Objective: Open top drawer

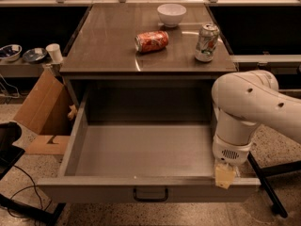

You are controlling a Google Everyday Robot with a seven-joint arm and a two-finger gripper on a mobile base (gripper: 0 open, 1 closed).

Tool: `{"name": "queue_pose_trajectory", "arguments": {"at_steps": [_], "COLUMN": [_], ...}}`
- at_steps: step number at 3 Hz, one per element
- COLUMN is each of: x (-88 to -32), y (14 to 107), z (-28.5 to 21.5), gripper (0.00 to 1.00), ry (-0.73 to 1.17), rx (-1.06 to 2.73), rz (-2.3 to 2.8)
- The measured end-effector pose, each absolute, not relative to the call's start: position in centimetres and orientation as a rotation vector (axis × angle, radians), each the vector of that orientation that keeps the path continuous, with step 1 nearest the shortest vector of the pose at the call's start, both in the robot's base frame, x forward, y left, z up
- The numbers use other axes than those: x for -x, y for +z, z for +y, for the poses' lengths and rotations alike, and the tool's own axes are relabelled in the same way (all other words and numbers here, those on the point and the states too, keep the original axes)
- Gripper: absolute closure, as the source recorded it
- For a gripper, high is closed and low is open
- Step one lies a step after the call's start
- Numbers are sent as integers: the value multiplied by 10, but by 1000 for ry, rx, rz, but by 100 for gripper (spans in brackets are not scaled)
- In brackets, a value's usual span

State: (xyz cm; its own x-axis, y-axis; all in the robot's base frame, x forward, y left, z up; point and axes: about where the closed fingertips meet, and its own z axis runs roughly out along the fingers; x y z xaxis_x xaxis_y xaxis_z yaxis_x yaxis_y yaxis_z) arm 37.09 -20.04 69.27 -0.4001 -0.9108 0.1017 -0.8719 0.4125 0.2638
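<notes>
The top drawer (141, 149) is a large grey metal drawer under the tabletop, pulled far out toward the camera, and its deep grey inside shows nothing in it. Its front panel (94, 190) runs along the bottom of the view, with a dark loop handle (150, 193) at its centre. My gripper (225, 175) hangs from the white arm (254, 102) at the right end of the front panel, its yellowish tip against the panel's top edge. The other drawers are out of view.
On the table (108, 46) lie a white bowl (171, 14), a red can on its side (151, 41) and an upright can (207, 42). A cardboard box (42, 107) stands on the floor at left, beside a shelf with bowls (21, 54) and a cup (55, 53).
</notes>
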Motion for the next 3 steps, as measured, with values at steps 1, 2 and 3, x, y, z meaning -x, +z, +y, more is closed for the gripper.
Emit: {"name": "queue_pose_trajectory", "arguments": {"at_steps": [1,2,3], "x": [-371,-371,-378], "y": [693,693,714], "z": [-200,-200,-199], "gripper": [59,36,12], "ry": [-247,-247,-204], "rx": [-1569,-1569,-1592], "rz": [-2439,-2439,-2433]}}
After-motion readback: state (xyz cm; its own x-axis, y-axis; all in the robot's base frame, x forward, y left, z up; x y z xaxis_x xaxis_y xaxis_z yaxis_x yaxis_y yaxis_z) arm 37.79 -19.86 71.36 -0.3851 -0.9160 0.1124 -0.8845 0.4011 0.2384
